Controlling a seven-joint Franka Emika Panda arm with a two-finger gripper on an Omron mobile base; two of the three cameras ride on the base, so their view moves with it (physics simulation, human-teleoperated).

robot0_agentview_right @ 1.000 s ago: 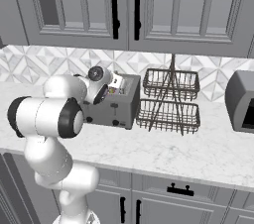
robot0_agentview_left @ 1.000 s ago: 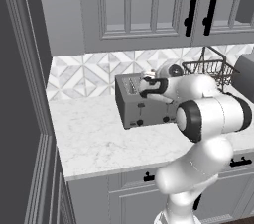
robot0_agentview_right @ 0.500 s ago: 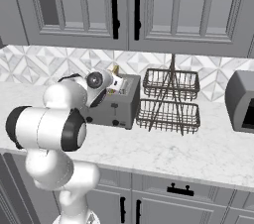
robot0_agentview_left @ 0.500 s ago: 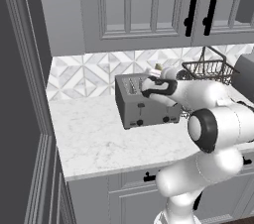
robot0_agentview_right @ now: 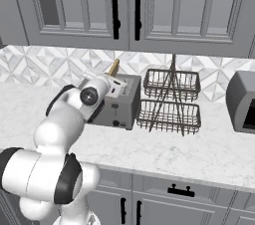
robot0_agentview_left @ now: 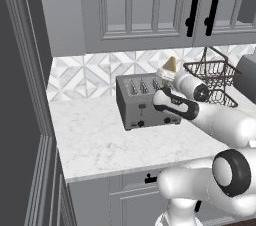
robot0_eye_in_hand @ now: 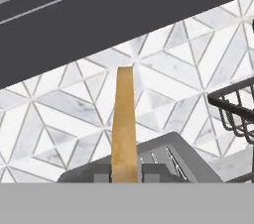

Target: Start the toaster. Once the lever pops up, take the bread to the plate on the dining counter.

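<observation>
The bread is lifted clear above the toaster, seen edge-on in the hand view as a golden-tan crust strip standing upright. In the left base view its tan corner shows just above the toaster's right end; in the right base view it pokes up at a slant behind the robot's hand. The pincer is closed narrowly on the slice's lower end, one dark fingertip on each side of it.

The toaster, grey brushed metal with top slots, black levers and knobs on its front, stands on the white marble surface close to the patterned tile backsplash. A two-tier black wire basket stands just beside the toaster on that surface. A boxy grey appliance sits farther along, apart from the basket. Grey cabinets with black handles hang above the surface.
</observation>
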